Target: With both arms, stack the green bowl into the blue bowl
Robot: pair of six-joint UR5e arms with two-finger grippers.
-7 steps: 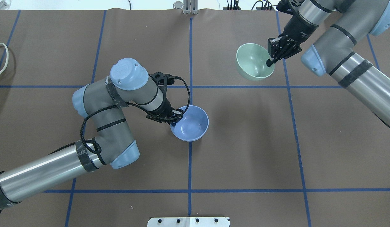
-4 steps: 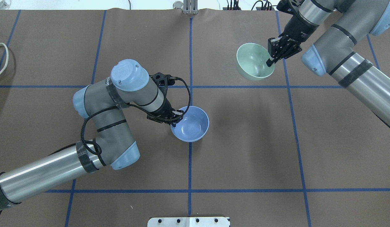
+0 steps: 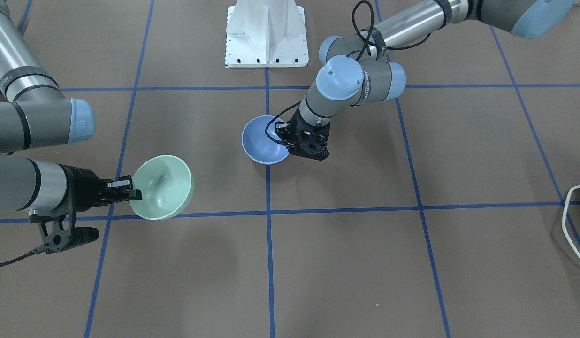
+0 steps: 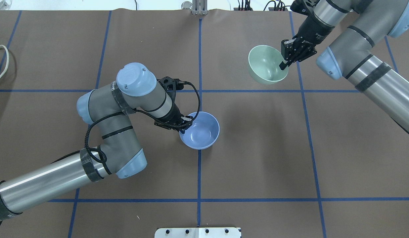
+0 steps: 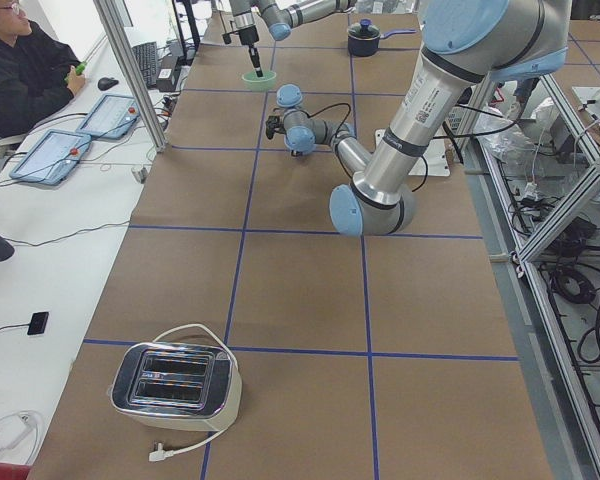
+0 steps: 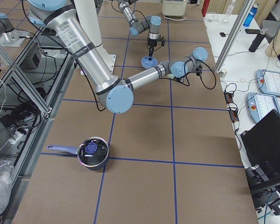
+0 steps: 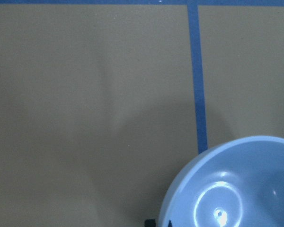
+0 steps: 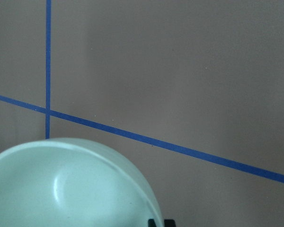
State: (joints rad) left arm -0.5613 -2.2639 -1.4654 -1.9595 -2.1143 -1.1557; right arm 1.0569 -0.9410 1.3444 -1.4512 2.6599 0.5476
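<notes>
1. My left gripper [image 4: 185, 124] is closed on the near-left rim of the blue bowl [image 4: 202, 131]. One finger is inside the wall and the other outside it.
2. The blue bowl is near the middle of the brown tabletop [image 4: 257, 158]. It lies over the central one of the blue tape lines [image 4: 199, 175], on the robot's side of the crossing line. From the front-facing view, the same gripper [image 3: 286, 137] meets the bowl [image 3: 262, 143] at its rim.
3. The left wrist view shows the blue bowl [image 7: 236, 189] low in the corner, mouth up. I cannot tell from any view whether its base touches the tabletop.
4. My right gripper [image 4: 284, 63] is pinched shut on the right-hand rim of the green bowl [image 4: 264, 66]. A fingertip shows against the bowl's inner wall.
5. The green bowl is over the far right part of the tabletop, beyond the crossing tape line and well apart from the blue bowl. In the front-facing view it [image 3: 164, 187] hangs tilted from the gripper [image 3: 132, 193], with its mouth turned partly sideways.
6. Elsewhere, a toaster [image 5: 175, 380] stands at the left end of the tabletop. A lidded pot [image 6: 92, 153] stands at the right end, and the white pedestal base [image 3: 266, 33] is at the robot's edge.
</notes>
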